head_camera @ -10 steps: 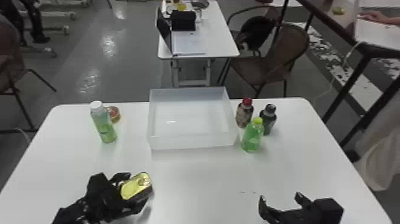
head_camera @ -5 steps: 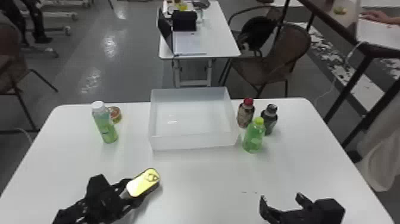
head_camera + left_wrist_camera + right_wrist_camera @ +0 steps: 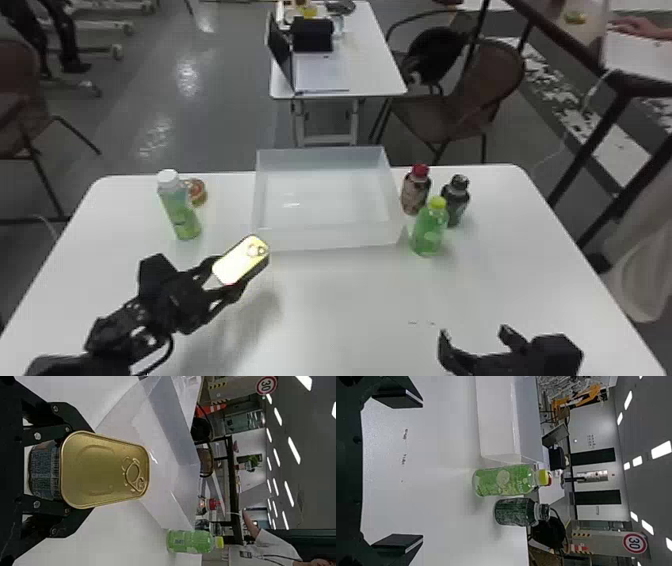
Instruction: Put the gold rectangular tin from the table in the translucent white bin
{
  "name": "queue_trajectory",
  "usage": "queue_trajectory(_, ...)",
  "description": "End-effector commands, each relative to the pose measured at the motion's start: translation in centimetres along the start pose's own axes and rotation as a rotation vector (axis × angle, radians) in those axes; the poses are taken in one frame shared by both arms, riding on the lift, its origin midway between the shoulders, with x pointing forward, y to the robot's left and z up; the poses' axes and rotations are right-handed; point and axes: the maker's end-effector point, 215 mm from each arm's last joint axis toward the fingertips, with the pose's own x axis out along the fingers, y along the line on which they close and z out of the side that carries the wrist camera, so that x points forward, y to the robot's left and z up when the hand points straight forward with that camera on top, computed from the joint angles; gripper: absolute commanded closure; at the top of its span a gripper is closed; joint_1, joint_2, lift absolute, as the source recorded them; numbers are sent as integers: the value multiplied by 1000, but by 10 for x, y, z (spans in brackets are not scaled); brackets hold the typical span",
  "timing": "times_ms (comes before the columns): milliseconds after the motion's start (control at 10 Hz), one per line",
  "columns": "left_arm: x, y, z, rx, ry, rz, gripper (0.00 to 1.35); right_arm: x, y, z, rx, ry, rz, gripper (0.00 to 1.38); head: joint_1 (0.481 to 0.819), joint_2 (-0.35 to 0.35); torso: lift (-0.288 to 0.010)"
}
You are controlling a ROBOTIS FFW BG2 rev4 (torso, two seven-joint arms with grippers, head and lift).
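"As the left gripper holds the gold rectangular tin aloft over the white table, where exactly is the tin seen?"

"Just short of the near left corner of the translucent white bin, clamped between two black fingers, its lid and pull ring in view. The left wrist view shows its dark, printed side as well."

"And the bin?"

"Set against the middle of the table's far edge, with the tin outside its walls."

"The right gripper?"

"Pictured over the table's near right part, its fingers spread wide with only air between them."

"Who stands guard on the flanks?"

"Toward the far left corner, a white-capped bottle of green drink stands upright, a small round can just behind it. Toward the far right corner, beside the bin, stand three more: a red-capped bottle, a dark bottle with a black cap and, nearest the robot, a green bottle with a yellow cap."

"Beyond the far edge?"

"A laptop on a second white table, with a brown chair to the right."
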Motion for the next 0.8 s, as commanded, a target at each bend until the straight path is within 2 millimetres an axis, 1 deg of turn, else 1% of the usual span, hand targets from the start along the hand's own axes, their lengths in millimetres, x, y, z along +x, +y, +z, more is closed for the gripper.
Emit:
queue_trajectory(0, 14, 11, 33, 15, -38, -6, 825, 1, 0, 0, 3, -1, 1, 104, 695, -28, -27)
queue_trajectory(200, 40, 17, 68, 44, -63, -40, 825, 4, 2, 0, 3, -1, 12, 104, 695, -43, -27)
queue_trajectory(300, 54, 20, 92, 80, -84, -49, 825, 7, 3, 2, 3, -4, 20, 104, 695, -48, -27)
queue_trajectory(400, 70, 19, 108, 100, -93, -65, 825, 9, 5, 3, 0, -6, 26, 104, 695, -61, -27)
queue_trajectory(500, 87, 16, 119, 88, -100, -87, 825, 9, 5, 3, 0, -5, 27, 104, 695, -76, -27)
queue_trajectory(600, 102, 15, 120, 81, -80, -116, 825, 11, 5, 3, 0, -6, 29, 104, 695, -92, -27)
queue_trajectory(700, 119, 14, 112, 73, -28, -145, 825, 12, 5, 3, 0, -6, 30, 104, 695, -101, -27)
